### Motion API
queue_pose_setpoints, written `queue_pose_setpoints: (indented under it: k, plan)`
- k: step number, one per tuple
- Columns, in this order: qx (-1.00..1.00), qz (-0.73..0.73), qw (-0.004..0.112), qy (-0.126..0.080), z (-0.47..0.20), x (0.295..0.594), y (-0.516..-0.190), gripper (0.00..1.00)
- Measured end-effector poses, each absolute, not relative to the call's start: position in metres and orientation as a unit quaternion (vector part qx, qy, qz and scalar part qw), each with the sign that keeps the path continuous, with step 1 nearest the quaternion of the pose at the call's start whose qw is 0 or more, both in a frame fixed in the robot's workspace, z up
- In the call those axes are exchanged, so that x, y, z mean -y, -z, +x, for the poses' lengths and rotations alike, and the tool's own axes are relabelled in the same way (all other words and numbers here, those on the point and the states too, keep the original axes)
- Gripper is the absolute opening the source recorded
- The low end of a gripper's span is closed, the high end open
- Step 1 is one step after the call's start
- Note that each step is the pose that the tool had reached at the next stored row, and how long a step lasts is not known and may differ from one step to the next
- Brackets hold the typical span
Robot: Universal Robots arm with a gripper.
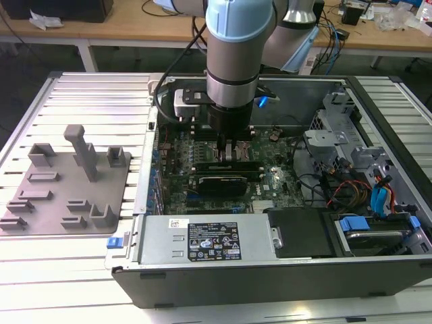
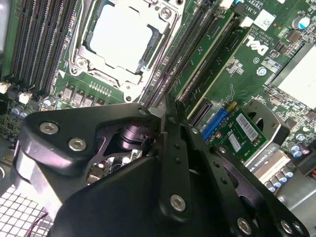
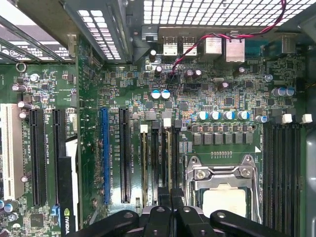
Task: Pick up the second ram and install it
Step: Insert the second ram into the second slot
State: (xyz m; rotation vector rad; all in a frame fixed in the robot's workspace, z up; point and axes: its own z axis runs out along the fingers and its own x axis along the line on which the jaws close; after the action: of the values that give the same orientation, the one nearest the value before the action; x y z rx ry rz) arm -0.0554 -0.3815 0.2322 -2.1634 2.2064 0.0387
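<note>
Pressing down beside the processor [image 2: 121, 37], the gripper [image 2: 165, 116] is seen with fingers closed together on the ram [image 2: 195, 52]; misalignment could bend the slot.

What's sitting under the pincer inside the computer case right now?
Under the pincer lie the green board's long memory slots, beside the silver processor. The spot right below its tips is covered.
</note>
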Motion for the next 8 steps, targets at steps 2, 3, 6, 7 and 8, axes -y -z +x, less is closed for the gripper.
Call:
queue_pose_setpoints:
  k: [2,3,6,7,8]
  plan:
    - [-0.714,-0.7,0.026,-0.013,-0.055,0.381,-0.233,0.09]
    - [-0.714,-0.7,0.026,-0.013,-0.055,0.381,-0.235,0.09]
    - [-0.714,-0.7,0.026,-0.013,-0.055,0.381,-0.245,0.09]
    - [-0.714,-0.7,0.026,-0.013,-0.055,0.381,-0.245,0.09]
    - [-0.718,-0.695,0.026,-0.012,-0.055,0.382,-0.245,0.09]
